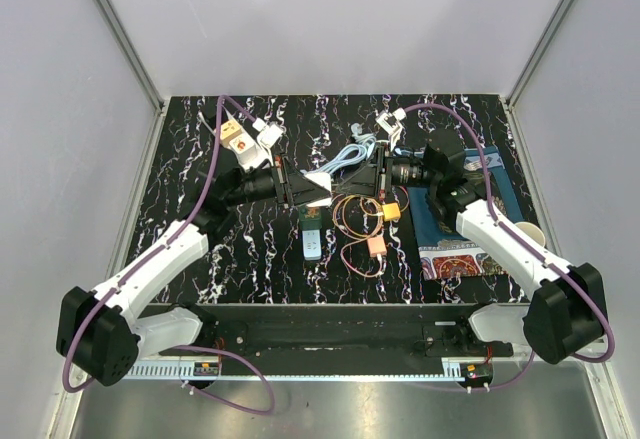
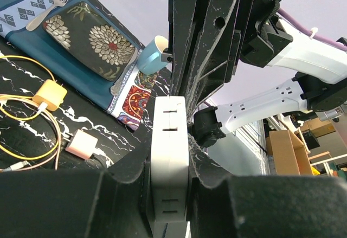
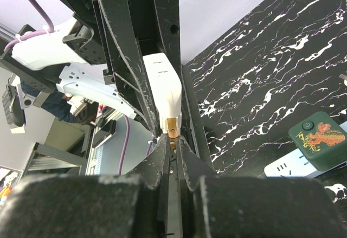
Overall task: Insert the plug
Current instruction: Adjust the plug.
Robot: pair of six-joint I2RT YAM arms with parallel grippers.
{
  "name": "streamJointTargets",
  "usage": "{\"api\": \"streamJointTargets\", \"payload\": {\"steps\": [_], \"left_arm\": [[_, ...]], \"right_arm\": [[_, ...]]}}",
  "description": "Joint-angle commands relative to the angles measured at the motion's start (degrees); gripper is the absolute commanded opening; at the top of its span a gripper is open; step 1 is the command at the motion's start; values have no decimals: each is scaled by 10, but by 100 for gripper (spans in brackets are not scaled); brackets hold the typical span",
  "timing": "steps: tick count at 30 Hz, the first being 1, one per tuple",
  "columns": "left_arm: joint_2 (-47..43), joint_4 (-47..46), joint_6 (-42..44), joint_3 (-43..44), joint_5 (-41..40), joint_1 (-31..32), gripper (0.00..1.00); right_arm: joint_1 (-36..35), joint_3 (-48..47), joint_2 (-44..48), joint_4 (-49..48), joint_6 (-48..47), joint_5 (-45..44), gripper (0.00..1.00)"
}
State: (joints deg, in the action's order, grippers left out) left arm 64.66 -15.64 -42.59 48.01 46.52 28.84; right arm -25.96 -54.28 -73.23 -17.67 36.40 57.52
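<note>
Left gripper (image 2: 169, 135) clamps the white plug (image 2: 169, 165) in mid-air above the table's (image 1: 300, 119) middle, while the right gripper (image 3: 172, 143) pinches its brass prong (image 3: 172, 125). Both arms reach inward, fingertips meeting.

white block (image 2: 169, 156) smooth matt plastic; prong (image 3: 172, 124) brassy metal; table (image 3: 260, 59) glossy.

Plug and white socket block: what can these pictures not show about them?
- Top external: their details are too small to read.
- Right wrist: right gripper hides part of the plug's brass prong.
- Left wrist: the white plug, in the left gripper, hides its brass prong.
</note>
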Motion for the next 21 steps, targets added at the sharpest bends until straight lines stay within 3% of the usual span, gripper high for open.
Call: {"api": "streamJointTargets", "payload": {"steps": [1, 10, 13, 16, 17, 18, 21], "left_arm": [[-2, -67, -15, -3, 8, 0, 0], [-2, -109, -42, -15, 13, -1, 0], [-4, -120, -45, -21, 15, -1, 0], [-8, -97, -35, -20, 9, -1, 0], [-9, -88, -29, -20, 6, -1, 0], [-15, -74, -25, -22, 2, -1, 0], [-29, -9, 10, -18, -26, -1, 0]], "right_arm": [[-3, 1, 13, -9, -12, 1, 8], [-3, 7, 12, -10, -11, 2, 9], [-3, 9, 14, -10, -12, -1, 13], [-3, 9, 23, -5, -14, -9, 30], [-2, 9, 27, -2, -16, -12, 38], [-3, 6, 29, 4, -23, -14, 51], [-3, 0, 50, 43, -50, -45, 71]]}}
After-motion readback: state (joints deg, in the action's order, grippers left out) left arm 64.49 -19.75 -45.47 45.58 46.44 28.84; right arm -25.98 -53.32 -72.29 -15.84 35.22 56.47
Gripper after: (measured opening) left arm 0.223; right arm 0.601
